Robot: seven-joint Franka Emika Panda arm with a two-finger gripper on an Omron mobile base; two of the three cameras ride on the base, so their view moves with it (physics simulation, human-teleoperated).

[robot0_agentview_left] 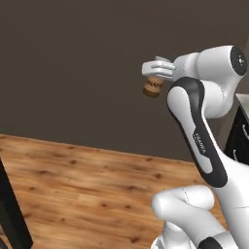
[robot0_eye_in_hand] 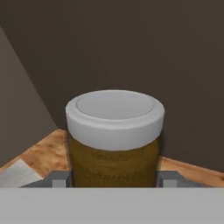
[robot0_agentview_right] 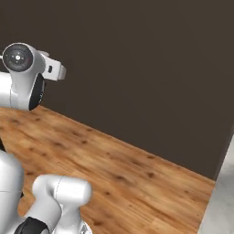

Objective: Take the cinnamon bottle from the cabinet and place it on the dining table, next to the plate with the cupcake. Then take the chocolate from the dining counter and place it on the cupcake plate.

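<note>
Here my gripper (robot0_agentview_left: 154,81) is clamped on the jar (robot0_agentview_left: 152,87), upper middle of the left base frame, held high against the dark wall (robot0_agentview_left: 73,58) above the wood floor (robot0_agentview_left: 87,189). In the hand frame the jar (robot0_eye_in_hand: 114,140) fills the centre, pale lid towards the camera, a finger (robot0_eye_in_hand: 59,178) pressed on either side.

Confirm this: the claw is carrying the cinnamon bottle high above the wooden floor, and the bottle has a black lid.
Not quite. The lid is pale grey-white, as the hand view shows. The rest holds: the claw is shut on the cinnamon bottle, carried high above the wooden floor.
</note>
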